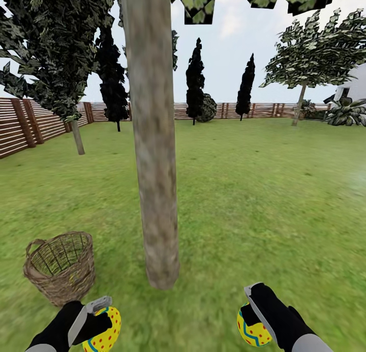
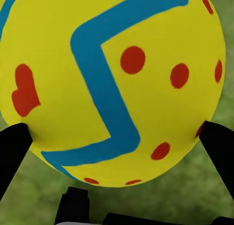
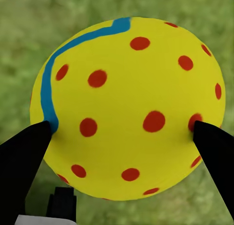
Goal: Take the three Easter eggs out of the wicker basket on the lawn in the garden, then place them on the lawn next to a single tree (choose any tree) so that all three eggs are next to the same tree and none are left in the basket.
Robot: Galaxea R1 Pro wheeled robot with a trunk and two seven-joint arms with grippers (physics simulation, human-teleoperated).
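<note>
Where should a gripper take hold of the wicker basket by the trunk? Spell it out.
Grip the wicker basket at its small loop handle or rim, coming down from above: it stands upright with its mouth open. Both grippers already hold eggs, so one must likely be freed first.

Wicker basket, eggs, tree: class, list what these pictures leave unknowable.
- Wicker basket, head view: its near wall and weave hide the bottom, so a third egg inside cannot be ruled out.
- Tree: canopy cut off by the top edge.
- Left hand and right hand: each egg partly covered by fingers.

Black left gripper (image 1: 96,319), black right gripper (image 1: 254,311), grey plates, pale grey forearms
</note>
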